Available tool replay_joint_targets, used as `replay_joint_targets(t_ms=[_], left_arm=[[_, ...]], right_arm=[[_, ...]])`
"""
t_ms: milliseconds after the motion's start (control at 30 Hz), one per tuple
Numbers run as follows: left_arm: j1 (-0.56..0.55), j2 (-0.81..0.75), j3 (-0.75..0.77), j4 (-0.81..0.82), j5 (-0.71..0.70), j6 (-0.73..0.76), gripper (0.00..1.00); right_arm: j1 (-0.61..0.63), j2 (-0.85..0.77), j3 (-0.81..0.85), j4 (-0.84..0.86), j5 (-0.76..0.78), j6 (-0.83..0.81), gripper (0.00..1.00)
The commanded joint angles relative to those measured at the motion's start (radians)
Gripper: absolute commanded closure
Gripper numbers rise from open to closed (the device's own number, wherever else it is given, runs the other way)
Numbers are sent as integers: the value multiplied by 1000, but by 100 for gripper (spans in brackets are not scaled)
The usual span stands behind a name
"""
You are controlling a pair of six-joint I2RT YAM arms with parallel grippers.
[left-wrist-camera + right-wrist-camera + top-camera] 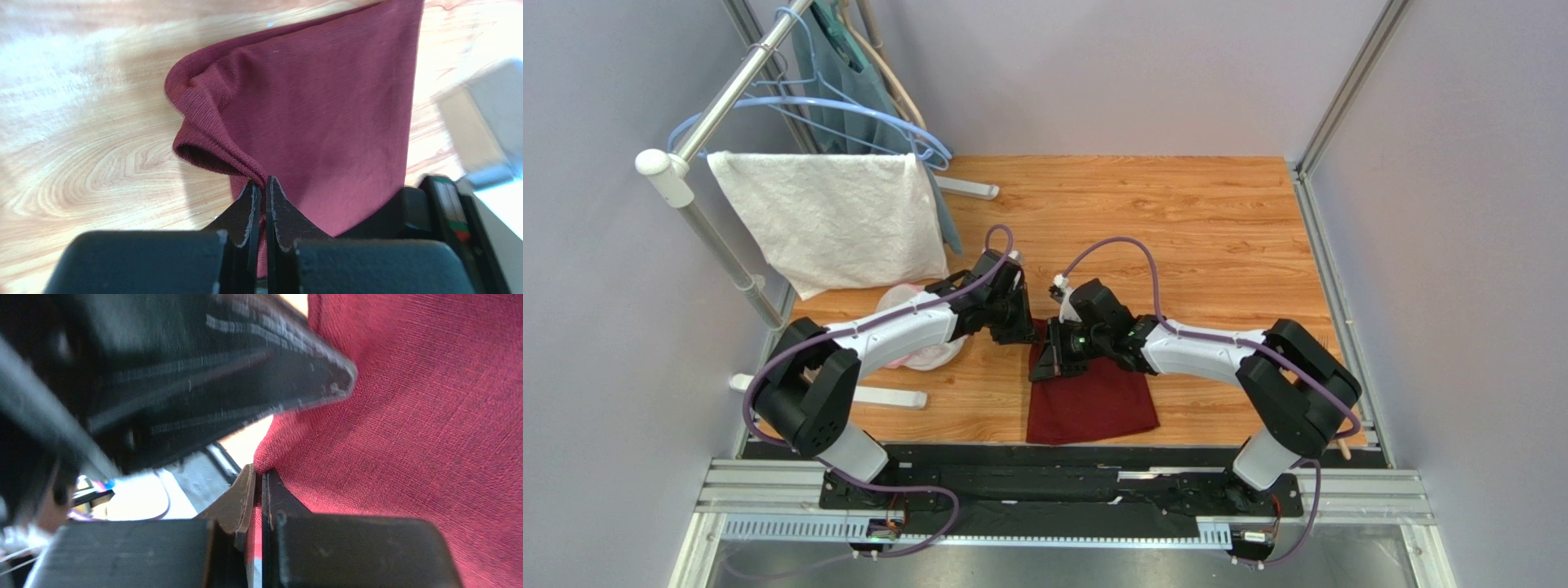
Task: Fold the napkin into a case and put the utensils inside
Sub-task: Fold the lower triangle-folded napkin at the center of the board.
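Observation:
The maroon napkin [1090, 398] lies partly on the wood table near the front, its left edge lifted by both grippers. My left gripper [1020, 321] is shut on a folded corner of the napkin [319, 116], pinched between its fingertips [263, 184]. My right gripper [1053, 353] is shut on the napkin's edge [417, 435] right beside the left one. The left gripper's black fingers [245, 373] cross the right wrist view. The fork and spoon are mostly hidden by the right arm.
A white towel [836, 221] hangs on a rack at the back left, with blue hangers [854, 116] behind it. A pale pink-white dish [922, 337] sits under the left arm. A white bar [879, 397] lies at the front left.

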Motion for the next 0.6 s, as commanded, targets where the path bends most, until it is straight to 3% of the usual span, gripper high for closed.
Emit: replay_joint_targets(t_ms=[0, 200, 567], left_arm=[[-47, 25, 120, -92, -169, 96, 99], [-61, 61, 179, -95, -205, 82, 100], [-115, 151, 280, -121, -267, 76, 100]], right_arm=[[-33, -2, -58, 163, -160, 84, 100], [-77, -20, -111, 105, -164, 20, 100], [-159, -88, -246, 171, -228, 20, 100]])
